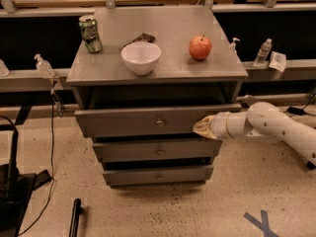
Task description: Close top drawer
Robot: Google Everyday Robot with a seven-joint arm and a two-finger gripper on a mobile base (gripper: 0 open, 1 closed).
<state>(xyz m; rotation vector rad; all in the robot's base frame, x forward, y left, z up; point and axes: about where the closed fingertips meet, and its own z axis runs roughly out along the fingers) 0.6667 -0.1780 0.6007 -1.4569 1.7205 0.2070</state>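
Observation:
The top drawer [133,121] is a wide grey drawer with a small round metal knob [160,123] at its centre. It stands a little way out from the cabinet, with a thin dark gap above its front. My gripper [202,128] comes in from the right on a white arm [276,127] and presses against the right end of the drawer front. Two other grey drawers [158,150] sit below it, stepped back.
On the cabinet top [113,70] stand a green can [90,33], a white bowl [141,58], a dark packet [140,38] and a red apple [200,47]. Bottles [43,66] stand on side rails. A black stand [12,181] is on the floor at left.

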